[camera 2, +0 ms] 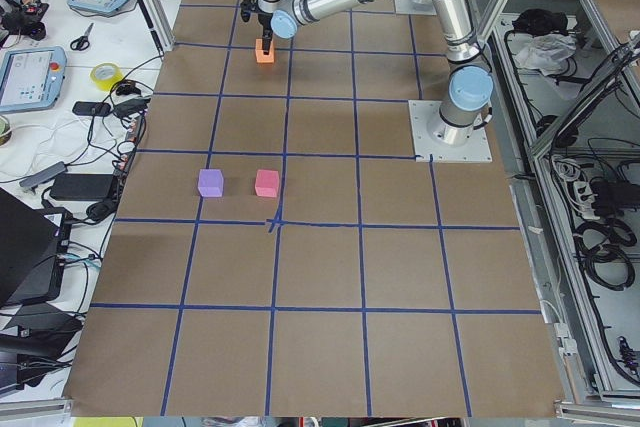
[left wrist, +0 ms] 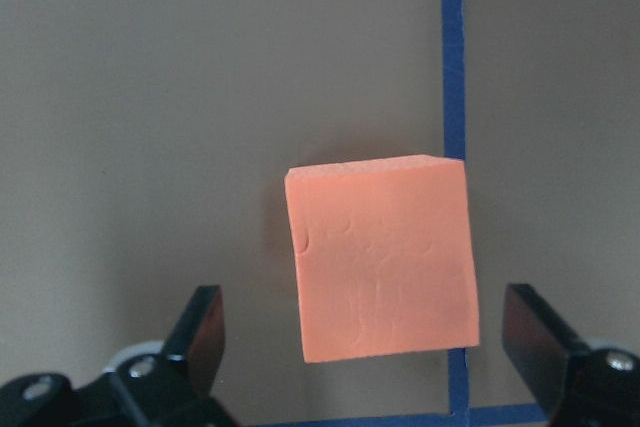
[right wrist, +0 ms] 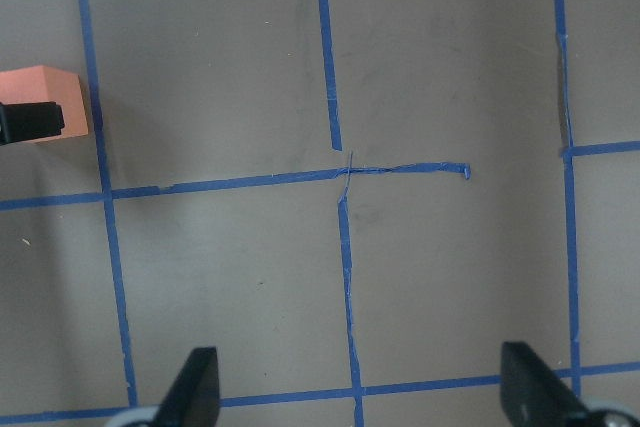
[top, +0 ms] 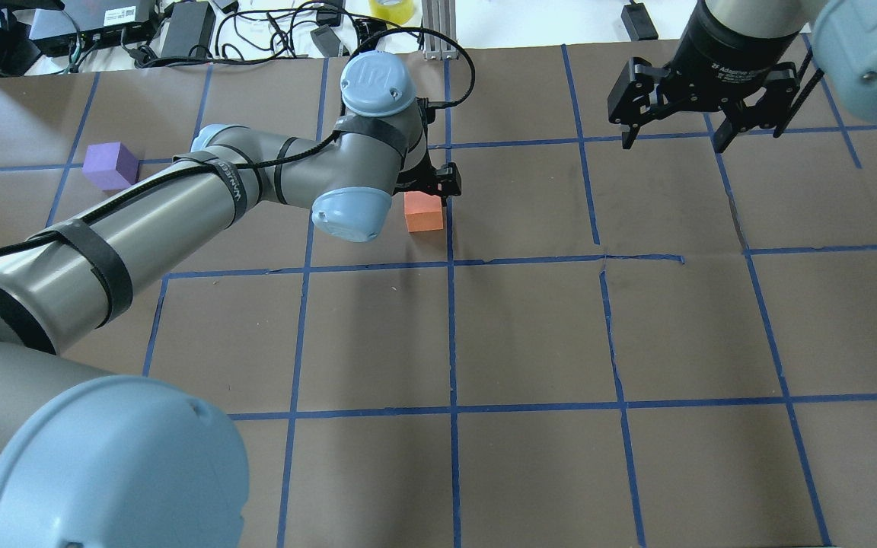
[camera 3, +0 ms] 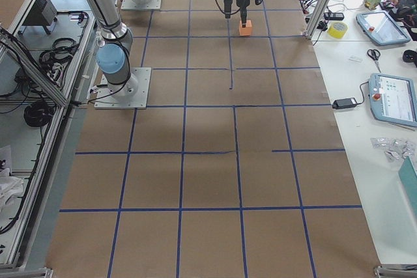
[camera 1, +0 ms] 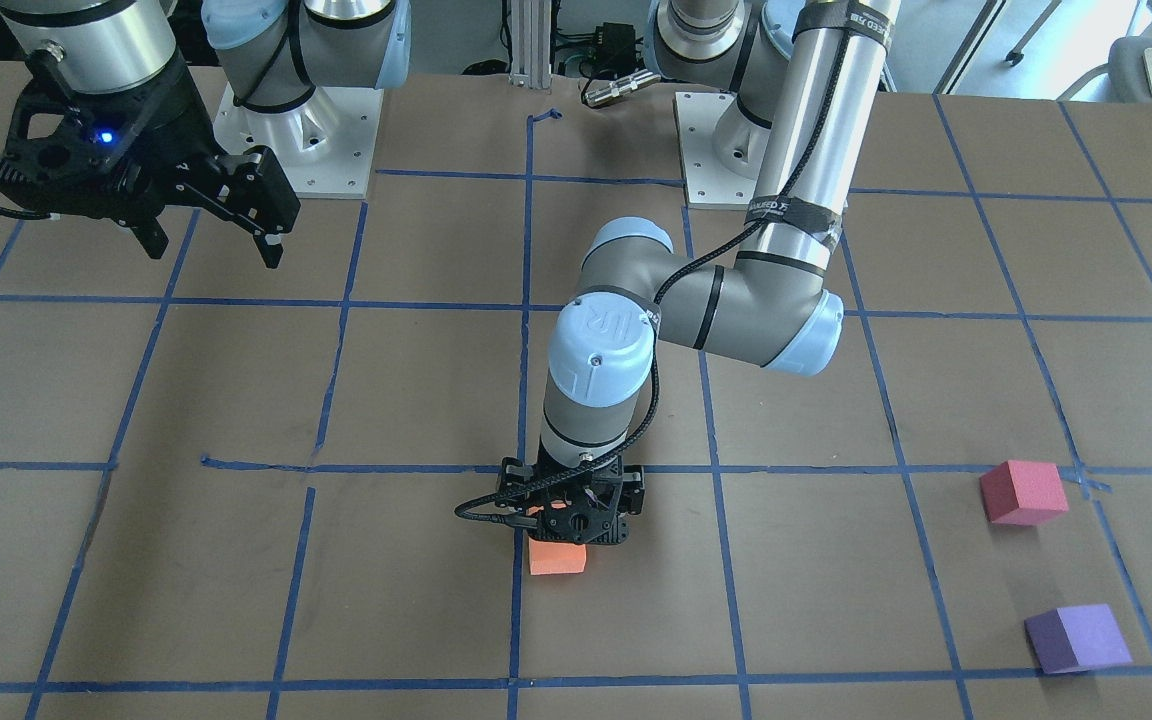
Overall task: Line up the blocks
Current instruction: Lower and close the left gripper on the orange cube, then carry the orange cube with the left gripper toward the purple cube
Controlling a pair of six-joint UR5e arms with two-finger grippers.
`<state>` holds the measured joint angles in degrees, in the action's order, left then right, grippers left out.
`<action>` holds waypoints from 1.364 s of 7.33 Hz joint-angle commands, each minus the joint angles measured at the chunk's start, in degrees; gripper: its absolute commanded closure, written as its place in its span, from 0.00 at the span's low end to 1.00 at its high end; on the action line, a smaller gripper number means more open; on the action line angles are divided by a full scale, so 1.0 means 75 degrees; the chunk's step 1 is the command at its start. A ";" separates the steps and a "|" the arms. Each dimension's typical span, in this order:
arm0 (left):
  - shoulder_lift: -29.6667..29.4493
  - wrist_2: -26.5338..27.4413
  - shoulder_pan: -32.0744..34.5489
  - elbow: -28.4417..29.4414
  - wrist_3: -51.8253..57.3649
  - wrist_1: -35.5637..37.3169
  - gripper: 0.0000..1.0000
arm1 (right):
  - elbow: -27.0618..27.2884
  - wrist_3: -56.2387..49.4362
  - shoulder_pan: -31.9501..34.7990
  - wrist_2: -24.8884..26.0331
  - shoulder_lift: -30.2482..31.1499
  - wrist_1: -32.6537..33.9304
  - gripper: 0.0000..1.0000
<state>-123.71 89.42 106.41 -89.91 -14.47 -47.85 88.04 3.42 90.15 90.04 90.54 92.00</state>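
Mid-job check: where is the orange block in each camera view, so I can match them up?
Front-facing: orange block lower centre.
Overhead: block upper centre.
Exterior left: block at top, left of centre.
Exterior right: block at top, right of centre.
Left wrist: block mid-frame, large.
Right wrist: block at left edge, upper part.
Shared landmark: blue tape line close beside the block.

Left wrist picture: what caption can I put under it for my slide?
The open left pincer hovers over the orange block, right next to a blue tape line.
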 commanded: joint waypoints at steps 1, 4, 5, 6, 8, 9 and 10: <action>-0.0192 -0.0086 -0.0008 0.0000 0.0123 -0.0006 0.33 | 0.0062 -0.0701 -0.0032 0.0088 0.0080 0.0003 0.00; -0.0148 -0.0332 -0.0182 0.0350 0.0578 -0.0087 1.00 | 0.0074 -0.0702 -0.0009 0.0007 0.0150 -0.0067 0.00; -0.0007 -0.0414 -0.0636 0.0445 0.0674 -0.0169 1.00 | 0.0074 -0.0702 -0.0009 0.0018 0.0150 -0.0068 0.00; 0.0273 -0.0601 -0.1198 0.0550 0.1162 -0.0878 1.00 | 0.0074 -0.0702 0.0003 0.0018 0.0150 -0.0068 0.00; 0.0777 -0.1032 -0.2369 0.1075 0.1718 -0.1643 1.00 | 0.0074 -0.0702 0.0003 0.0018 0.0150 -0.0068 0.00; 0.0907 -0.1315 -0.2909 0.1264 0.1869 -0.2331 1.00 | 0.0074 -0.0702 0.0003 0.0030 0.0150 -0.0068 0.00; 0.1024 -0.1213 -0.3413 0.1208 0.2775 -0.2640 1.00 | 0.0074 -0.0702 0.0003 0.0065 0.0150 -0.0068 0.00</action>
<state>-117.33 80.85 85.89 -81.36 0.51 -63.63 88.59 -1.85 90.17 90.29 91.67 91.49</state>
